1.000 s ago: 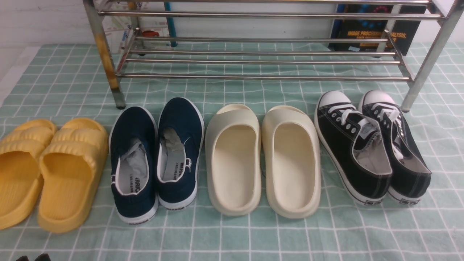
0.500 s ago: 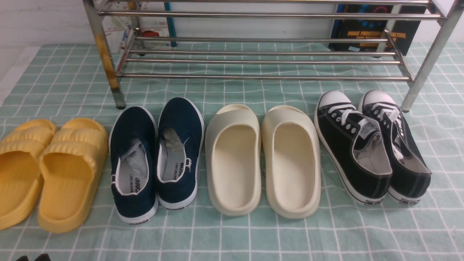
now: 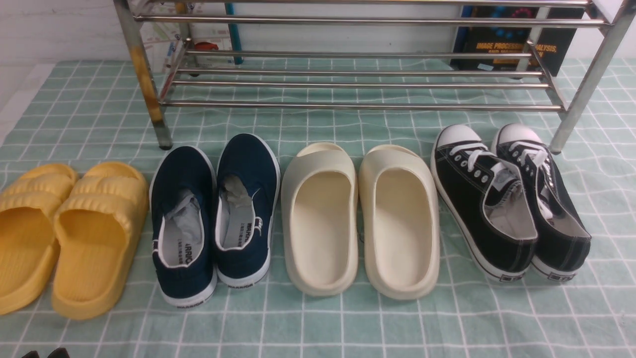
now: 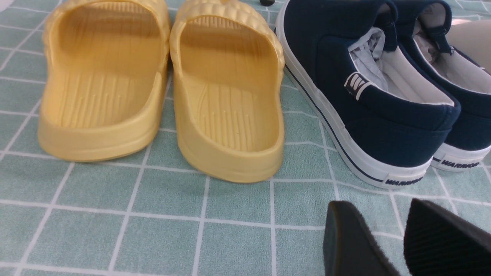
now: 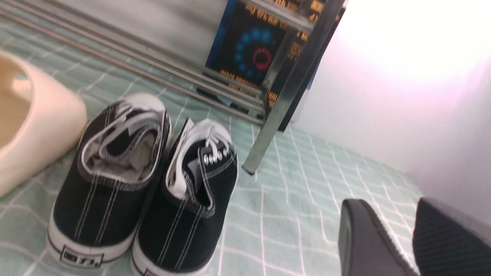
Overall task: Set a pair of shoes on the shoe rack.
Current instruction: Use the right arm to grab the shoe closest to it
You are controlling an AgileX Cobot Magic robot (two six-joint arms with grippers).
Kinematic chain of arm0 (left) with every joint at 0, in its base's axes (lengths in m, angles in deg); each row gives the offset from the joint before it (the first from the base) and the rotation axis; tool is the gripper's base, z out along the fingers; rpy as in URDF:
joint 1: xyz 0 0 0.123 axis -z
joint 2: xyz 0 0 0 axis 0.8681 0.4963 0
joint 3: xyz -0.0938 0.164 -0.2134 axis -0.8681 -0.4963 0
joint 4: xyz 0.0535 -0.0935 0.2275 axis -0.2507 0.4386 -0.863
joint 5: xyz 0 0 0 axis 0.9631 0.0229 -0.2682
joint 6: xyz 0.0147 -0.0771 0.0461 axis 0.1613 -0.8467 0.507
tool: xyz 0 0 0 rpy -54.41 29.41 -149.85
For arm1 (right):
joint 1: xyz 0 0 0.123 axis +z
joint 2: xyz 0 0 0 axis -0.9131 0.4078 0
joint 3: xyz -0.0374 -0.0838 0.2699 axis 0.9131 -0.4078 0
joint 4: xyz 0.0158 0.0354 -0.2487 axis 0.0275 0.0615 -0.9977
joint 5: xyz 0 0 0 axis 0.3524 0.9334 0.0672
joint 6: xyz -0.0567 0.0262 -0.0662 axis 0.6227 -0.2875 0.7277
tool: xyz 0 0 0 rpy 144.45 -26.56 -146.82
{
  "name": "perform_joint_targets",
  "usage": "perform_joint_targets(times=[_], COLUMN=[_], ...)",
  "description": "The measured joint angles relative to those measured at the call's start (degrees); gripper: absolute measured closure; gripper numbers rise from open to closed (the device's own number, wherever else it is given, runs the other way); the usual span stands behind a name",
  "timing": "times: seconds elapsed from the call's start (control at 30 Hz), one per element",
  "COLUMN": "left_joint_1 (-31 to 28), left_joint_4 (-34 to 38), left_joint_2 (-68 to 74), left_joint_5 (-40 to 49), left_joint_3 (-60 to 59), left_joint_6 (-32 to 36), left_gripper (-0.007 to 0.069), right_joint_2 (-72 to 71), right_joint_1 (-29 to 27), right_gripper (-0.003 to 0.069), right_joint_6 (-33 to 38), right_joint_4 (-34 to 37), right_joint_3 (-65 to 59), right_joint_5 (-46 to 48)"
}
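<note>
The pair of black canvas sneakers, one (image 3: 479, 199) beside the other (image 3: 544, 199), stands on the cloth at the right, toes toward the shoe rack (image 3: 357, 84). The rack spans the back and its left front leg (image 3: 146, 74) is rust-stained. In the right wrist view the sneakers (image 5: 111, 180) (image 5: 191, 191) show heel-on, beside a rack leg (image 5: 284, 99). My right gripper (image 5: 387, 214) is open and empty, on the near side and to the right of them. My left gripper (image 4: 378, 214) is open and empty above the cloth, near the heels of the navy slip-ons (image 4: 368, 99). Its tips (image 3: 44, 354) barely show in the front view.
Yellow slides (image 3: 64, 233), navy slip-ons (image 3: 213, 214) and cream slides (image 3: 360, 219) line up left of the sneakers on the green checked cloth (image 3: 318, 328). A dark book (image 3: 516, 40) leans behind the rack at the right. A white wall (image 5: 422, 96) is close on the right.
</note>
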Motion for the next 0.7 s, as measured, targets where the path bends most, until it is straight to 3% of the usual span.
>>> perform_joint_targets(times=[0.3,0.57,0.7], left_joint_1=[0.00,0.00,0.00], left_joint_4=[0.00,0.00,0.00], left_joint_2=[0.00,0.00,0.00], left_joint_5=[0.00,0.00,0.00], left_joint_3=[0.00,0.00,0.00], left_joint_6=[0.00,0.00,0.00], left_gripper=[0.0386,0.0386,0.0386], right_joint_2=[0.00,0.00,2.10], right_joint_1=[0.00,0.00,0.00], right_gripper=[0.0419,0.0419,0.0445], right_joint_6=[-0.85,-21.04,-25.55], right_joint_4=[0.40,2.76,1.86], right_joint_3=[0.00,0.00,1.68], right_joint_5=[-4.15,-27.05,-30.22])
